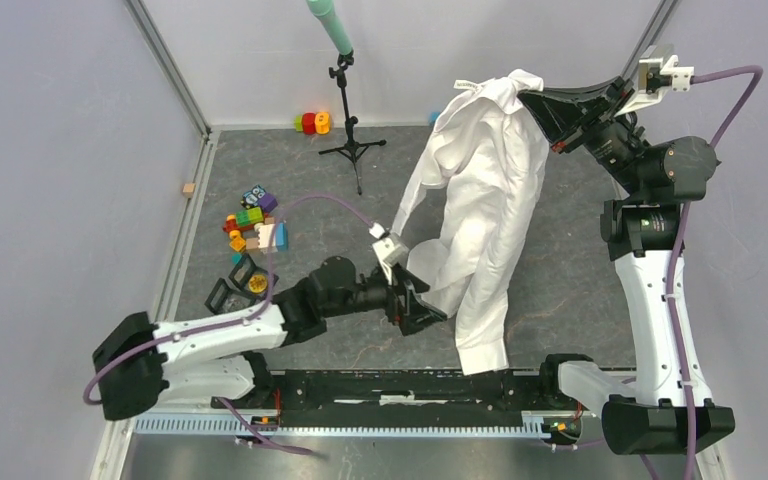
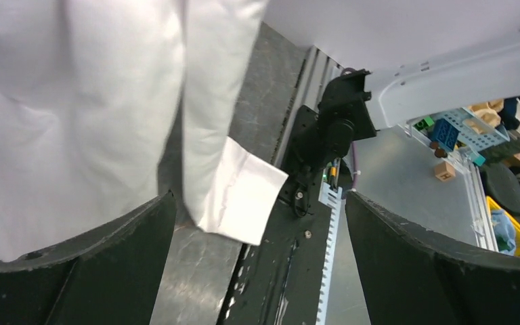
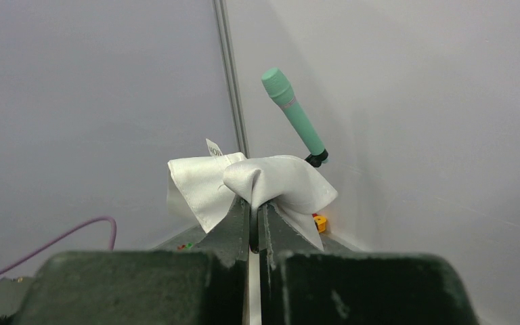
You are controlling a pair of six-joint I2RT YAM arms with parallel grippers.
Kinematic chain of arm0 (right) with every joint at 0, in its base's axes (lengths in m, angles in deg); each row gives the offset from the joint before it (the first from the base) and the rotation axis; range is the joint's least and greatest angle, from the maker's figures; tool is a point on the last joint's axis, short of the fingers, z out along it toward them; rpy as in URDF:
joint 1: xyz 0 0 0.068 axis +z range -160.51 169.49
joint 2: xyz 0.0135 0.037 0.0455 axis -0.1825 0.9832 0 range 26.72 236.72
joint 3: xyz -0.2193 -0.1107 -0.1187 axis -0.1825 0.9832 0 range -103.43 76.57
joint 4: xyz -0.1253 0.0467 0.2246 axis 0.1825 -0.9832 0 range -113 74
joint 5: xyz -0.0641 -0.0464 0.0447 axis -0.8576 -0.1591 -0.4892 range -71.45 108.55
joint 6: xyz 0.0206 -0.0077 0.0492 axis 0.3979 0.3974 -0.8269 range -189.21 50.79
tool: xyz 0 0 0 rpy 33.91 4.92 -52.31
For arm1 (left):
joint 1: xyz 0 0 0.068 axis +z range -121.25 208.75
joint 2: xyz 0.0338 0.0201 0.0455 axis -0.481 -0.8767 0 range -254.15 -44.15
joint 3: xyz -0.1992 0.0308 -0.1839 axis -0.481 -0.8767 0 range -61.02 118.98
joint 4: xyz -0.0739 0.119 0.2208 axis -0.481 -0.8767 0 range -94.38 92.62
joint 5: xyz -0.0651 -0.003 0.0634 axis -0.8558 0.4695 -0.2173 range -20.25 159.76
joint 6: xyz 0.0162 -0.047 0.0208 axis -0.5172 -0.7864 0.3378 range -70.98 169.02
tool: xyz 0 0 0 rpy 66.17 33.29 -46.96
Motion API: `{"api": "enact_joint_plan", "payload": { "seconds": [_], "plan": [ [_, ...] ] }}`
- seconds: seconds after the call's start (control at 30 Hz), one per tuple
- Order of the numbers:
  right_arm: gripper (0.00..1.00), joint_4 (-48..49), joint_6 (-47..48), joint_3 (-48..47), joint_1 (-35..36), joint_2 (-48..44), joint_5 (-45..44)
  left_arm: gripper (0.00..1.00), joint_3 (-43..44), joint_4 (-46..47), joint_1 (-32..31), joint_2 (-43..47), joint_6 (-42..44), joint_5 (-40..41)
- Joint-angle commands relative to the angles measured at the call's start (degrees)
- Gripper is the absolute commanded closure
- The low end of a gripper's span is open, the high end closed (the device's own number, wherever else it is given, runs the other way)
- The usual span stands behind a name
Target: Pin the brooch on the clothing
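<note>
Pincers and shirt, near to far. My left pincer [image 2: 258, 203] gapes wide and empty beside the hanging cuff [image 2: 237, 196], low against the shirt [image 1: 480, 200], probably placed to steady the cloth. My right pincer [image 3: 254, 217] is clamped tight on the collar, holding the shirt high so its front hangs reachable over the counter [image 1: 560, 260]. I cannot find the brooch in any view.

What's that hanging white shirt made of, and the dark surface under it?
The shirt looks like thin woven cloth, matte: it drapes in soft folds and bunches where the right end effector pinches it. The table top looks like dark grey mottled stone or a printed mat; I cannot tell which.
</note>
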Motion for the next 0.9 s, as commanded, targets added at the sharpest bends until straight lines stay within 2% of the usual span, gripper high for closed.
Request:
{"api": "enact_joint_plan", "payload": {
  "seconds": [0.0, 0.17, 0.4, 0.47, 0.67, 0.77, 0.8, 0.87],
  "plan": [
    [1.00, 4.46, -2.13, -1.64, 0.01, 0.04, -0.91, 0.00, 0.08, 18.84, -5.52, -8.89, -1.30, 6.35],
    [1.00, 5.29, -2.94, -1.76, -0.02, -0.05, -1.39, 0.07, 3.68, 22.08, -6.94, -20.02, -0.20, 6.28],
    [1.00, 5.65, -3.17, -3.65, 0.00, -0.02, -0.52, 0.06, 6.73, 21.90, -7.15, -29.02, 2.66, 15.50],
    [1.00, 5.74, -3.11, -3.90, -0.05, -0.03, -0.34, 0.06, 7.86, 21.81, -7.15, -30.63, 2.94, 15.29],
    [1.00, 6.08, -2.68, -3.76, 0.00, -0.02, -0.55, 0.09, 10.85, 24.48, -7.23, -35.85, -0.33, 7.28],
    [1.00, 6.36, -2.62, -3.43, -0.06, -0.15, -0.59, 0.21, 11.66, 24.74, -7.26, -37.46, -0.46, 6.55],
    [1.00, 6.36, -2.45, -3.34, -0.06, -0.23, -0.60, 0.30, 11.88, 24.95, -7.22, -37.65, -0.57, 6.12],
    [1.00, 6.01, -1.26, -2.85, -0.02, -0.64, -0.64, 0.53, 12.42, 25.26, -7.18, -37.71, -1.25, 5.00]
  ]
}}
